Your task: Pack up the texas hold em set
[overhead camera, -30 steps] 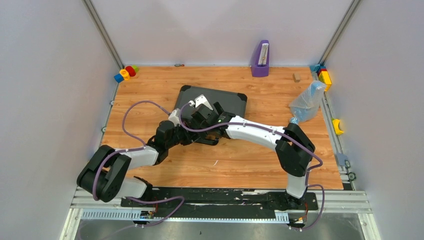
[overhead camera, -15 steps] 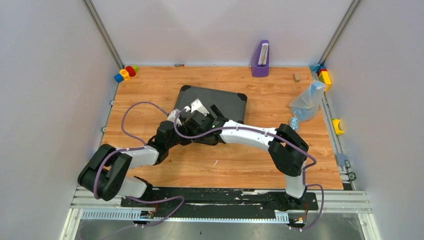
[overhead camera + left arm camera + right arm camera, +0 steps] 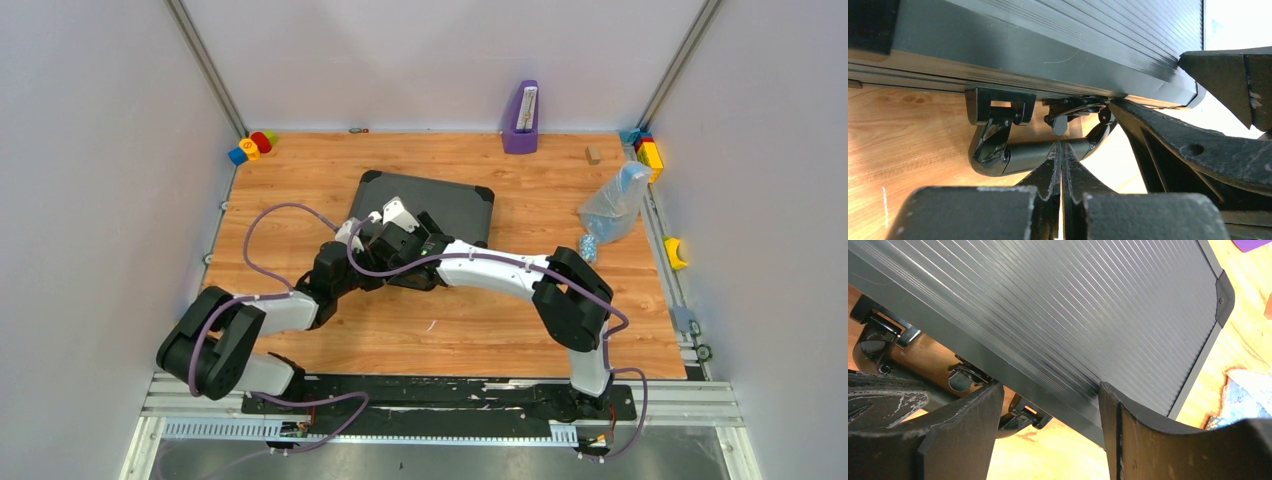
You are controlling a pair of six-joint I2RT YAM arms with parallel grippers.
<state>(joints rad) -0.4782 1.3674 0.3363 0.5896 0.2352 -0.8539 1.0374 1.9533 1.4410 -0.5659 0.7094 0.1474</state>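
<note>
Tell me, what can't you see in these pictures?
Inside the black case: it is shut in every view, so its contents are hidden.
The handle: in the top view the left arm and right arm cover it.
The left gripper: shut; the left wrist view cannot show whether it touches the handle.
The clear bag: too small in the top view to tell what it holds.

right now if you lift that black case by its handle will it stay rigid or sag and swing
Probably rigid: the case has a ribbed hard lid and capped corners. Its handle looks hinged on brackets, so the case would likely swing down from it. Lying flat on the smooth table, it should slide, not tip, when pushed.
</note>
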